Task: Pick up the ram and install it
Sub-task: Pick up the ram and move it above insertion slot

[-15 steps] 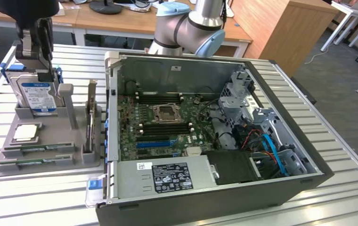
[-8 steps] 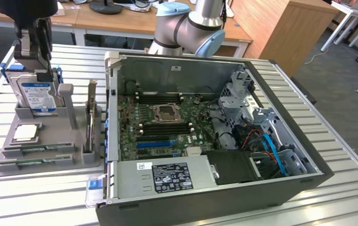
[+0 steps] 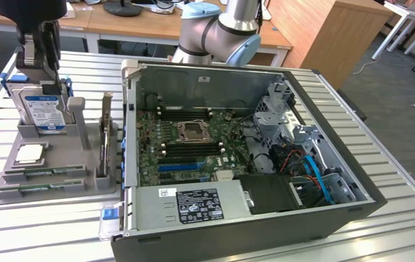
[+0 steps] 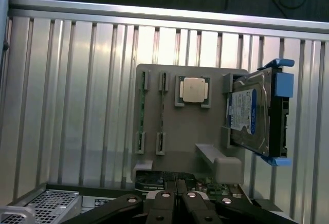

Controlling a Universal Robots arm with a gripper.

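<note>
Two ram sticks point(image 3: 47, 172) lie on edge in the front slots of a grey parts holder point(image 3: 83, 180) at the exterior view's left. In the wrist view they are thin green strips point(image 4: 141, 112) held by grey clips. My gripper point(image 3: 46, 68) hangs high over the middle of the holder, in front of the hard drive point(image 3: 43, 109). Its fingers point(image 4: 165, 203) are pressed together, shut, with nothing between them. The open computer case point(image 3: 215, 71) lies beside the holder, and the motherboard point(image 3: 193, 142) shows long black memory slots point(image 3: 193, 117).
A processor chip point(image 4: 194, 90) rests flat on the holder. An upright expansion card point(image 3: 106, 136) stands between the holder and the case wall. The power supply point(image 3: 196, 204) and drive cage with blue cables point(image 3: 313, 169) fill the case. The slatted metal table point(image 3: 404, 185) surrounds everything.
</note>
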